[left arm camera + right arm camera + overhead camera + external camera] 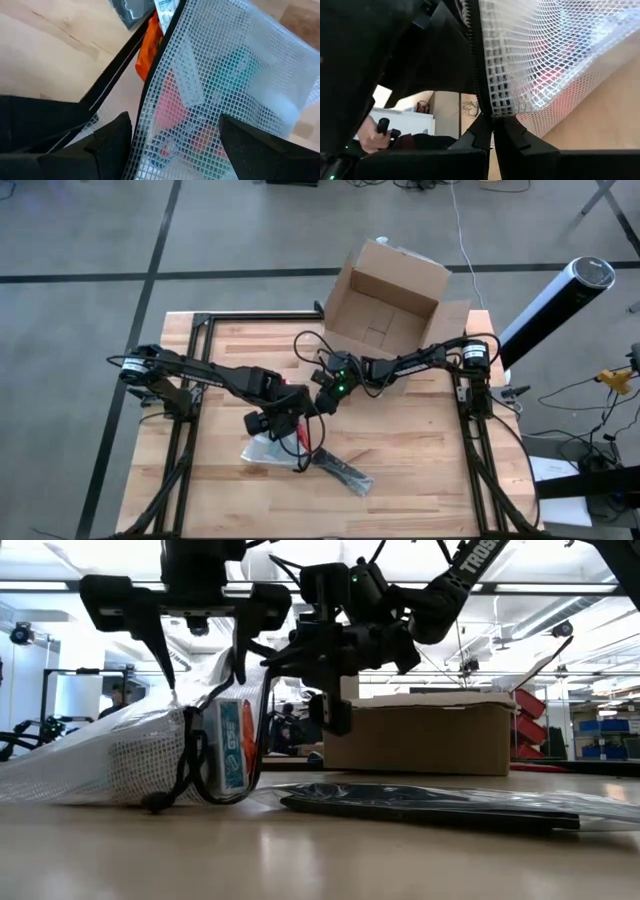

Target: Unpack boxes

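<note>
The brown cardboard box [388,308] [415,735] stands at the table's far edge, its flaps open. A translucent mesh zip pouch [268,448] [110,755] [220,85] with red, teal and orange things inside lies near the table's middle, with one end raised. My right gripper [322,402] [492,120] is shut on that raised end. My left gripper [283,423] [200,670] [175,145] points down over the pouch, open, with one finger [107,142] on each side of the raised mesh. My right gripper pinches the pouch's black-trimmed edge [487,107] between its two shut fingers. The fingers come nearly level, from the table's right. The held end is lifted, and the pouch's other end [60,775] rests on the table.
A flat dark object in clear wrap [340,470] [430,805] lies on the table just near of the pouch. A black cord [190,780] loops at the pouch's side. A black cylinder [555,295] stands off the table's right far corner.
</note>
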